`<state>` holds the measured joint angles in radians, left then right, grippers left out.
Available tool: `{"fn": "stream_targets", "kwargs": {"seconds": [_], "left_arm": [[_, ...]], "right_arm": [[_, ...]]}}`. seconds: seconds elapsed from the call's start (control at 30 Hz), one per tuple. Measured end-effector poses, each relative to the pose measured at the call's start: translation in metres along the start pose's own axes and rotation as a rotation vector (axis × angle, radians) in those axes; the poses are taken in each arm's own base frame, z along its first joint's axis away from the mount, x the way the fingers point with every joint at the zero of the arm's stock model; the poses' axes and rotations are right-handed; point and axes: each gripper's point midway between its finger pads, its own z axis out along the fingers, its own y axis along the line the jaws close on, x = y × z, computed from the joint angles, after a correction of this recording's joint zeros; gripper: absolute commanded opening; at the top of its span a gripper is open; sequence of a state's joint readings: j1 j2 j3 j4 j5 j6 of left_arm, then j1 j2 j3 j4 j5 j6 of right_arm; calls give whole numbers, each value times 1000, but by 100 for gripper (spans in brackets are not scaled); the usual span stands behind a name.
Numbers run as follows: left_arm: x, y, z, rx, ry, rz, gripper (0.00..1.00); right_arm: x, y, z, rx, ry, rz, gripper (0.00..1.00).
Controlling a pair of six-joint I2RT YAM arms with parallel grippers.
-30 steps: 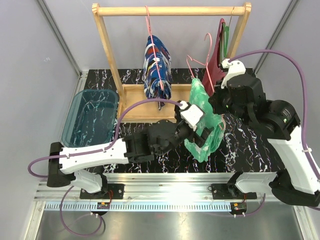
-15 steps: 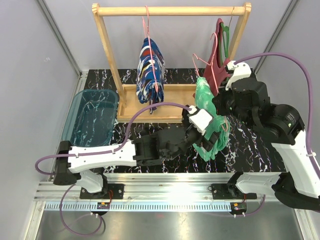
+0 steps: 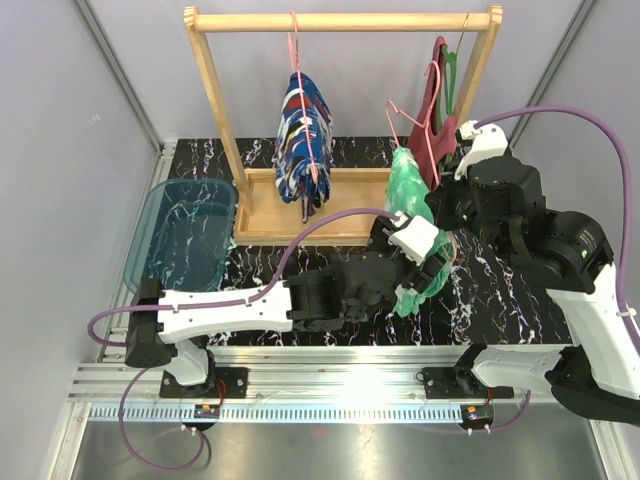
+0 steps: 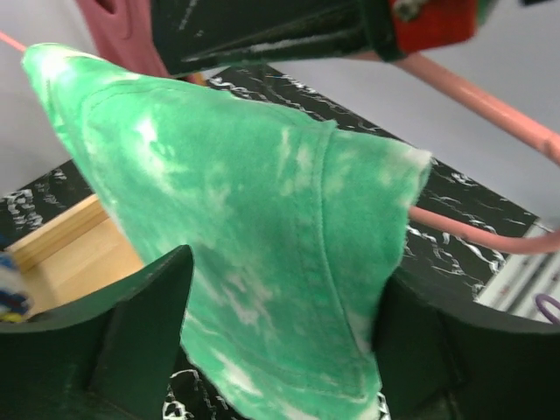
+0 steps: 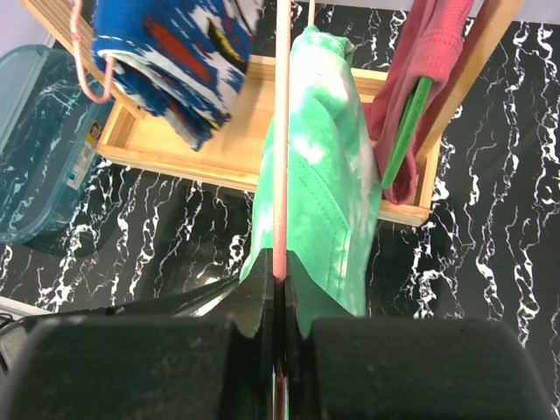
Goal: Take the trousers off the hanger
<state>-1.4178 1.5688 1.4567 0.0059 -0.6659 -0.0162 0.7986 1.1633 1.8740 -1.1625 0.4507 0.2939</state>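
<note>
Now, green trousers (image 3: pixel 408 195): off the rack (image 3: pixel 340 20), hanging in the air over the bench (image 3: pixel 500 290) just in front of the rack's right half, draped over the pink hanger (image 5: pixel 281 131).
Long axis: runs down from the fold on the hanger to the loose ends near the bench; in the top view it points from the rack toward the near edge, leaning a little to the right.
Pink hanger: its hook is clear of the rack's top rail; its straight wire runs up past the green cloth in the right wrist view.
Right gripper (image 5: pixel 280 293): clamped tight on the pink hanger's wire, jaws together, just beside the green cloth.
Left gripper (image 4: pixel 284 297): jaws wide apart, one of the fingers (image 4: pixel 131 341) on each side of the lower part of the green trousers; the cloth fills the gap and reaches both inner faces but is not visibly squeezed.
Left arm (image 3: pixel 230 305): stretched low across the bench from its base at the near left to right of centre, wrist lifted to the trousers.
Right arm (image 3: pixel 590 270): rises from its base at the near right, bends at the elbow and reaches back and left to the hanger.
Blue trousers (image 3: pixel 305 140): on the rack, hanging from the left part of the top rail, long axis straight down.
Dark red garment (image 3: pixel 437 120): at the rack's right end, just beside the green trousers.
Bin (image 3: pixel 180 240): teal, on the bench left of the rack.
</note>
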Motion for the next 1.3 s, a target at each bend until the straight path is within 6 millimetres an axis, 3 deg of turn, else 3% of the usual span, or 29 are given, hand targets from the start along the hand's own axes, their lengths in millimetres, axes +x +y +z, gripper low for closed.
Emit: {"fn": "stream_targets", "kwargs": {"seconds": [0.33,0.6,0.67,0.8,1.07,1.3], "left_arm": [[3,23,11,-187,-8,44,73],[-6,33,14,-264,-52,65,23],[-9,35,14,-274,-61,76,19],[-15,37,14,-288,-80,85,0],[-21,45,9,-313,-100,113,0],[-56,67,-22,-349,-146,140,0]], "right_arm": [[3,7,8,-20,4,4,0],[10,13,11,-52,16,19,0],[10,13,10,-58,8,25,0],[8,12,4,-69,-13,38,0],[14,9,3,-78,-31,47,0],[35,12,12,-98,-22,73,0]]}}
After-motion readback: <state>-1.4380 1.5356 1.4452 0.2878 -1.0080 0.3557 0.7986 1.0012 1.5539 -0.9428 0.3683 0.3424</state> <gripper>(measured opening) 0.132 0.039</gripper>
